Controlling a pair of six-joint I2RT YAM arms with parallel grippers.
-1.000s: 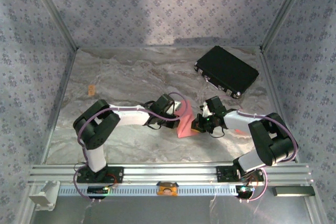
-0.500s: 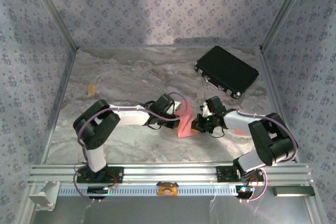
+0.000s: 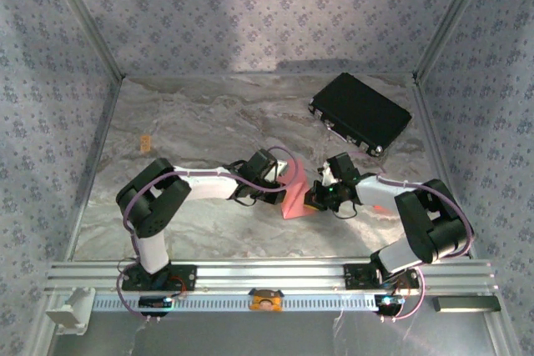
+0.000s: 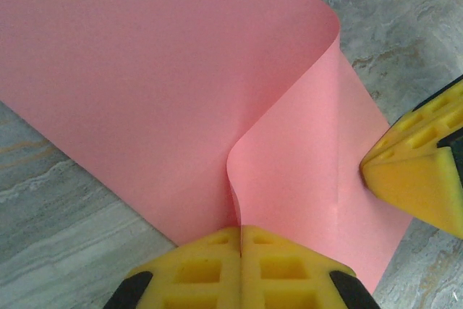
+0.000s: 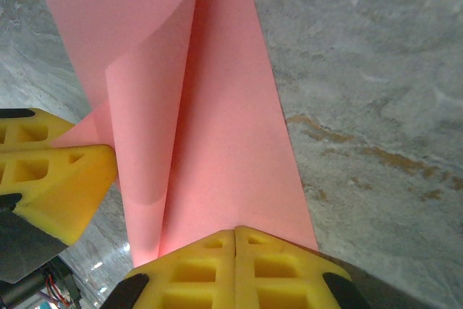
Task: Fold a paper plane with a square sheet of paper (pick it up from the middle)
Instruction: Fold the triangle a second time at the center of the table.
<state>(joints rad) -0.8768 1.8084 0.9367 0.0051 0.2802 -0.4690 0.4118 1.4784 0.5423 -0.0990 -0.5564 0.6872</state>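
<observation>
Marble-look tabletop (image 3: 183,122) w/ patterned walls round it; black case (image 3: 360,112) at back right, small orange tag (image 3: 145,142) far left. Pink square sheet of paper (image 3: 293,198) sits mid-table btwn the two arms, part-folded, one flap curling up off the rest. Left gripper (image 4: 240,231): fingers closed, pinching the paper at the base of the curled fold. Right gripper (image 5: 235,233): fingers closed too, clamped on another edge of the sheet. Grippers near each other, paper spanning btwn them.
</observation>
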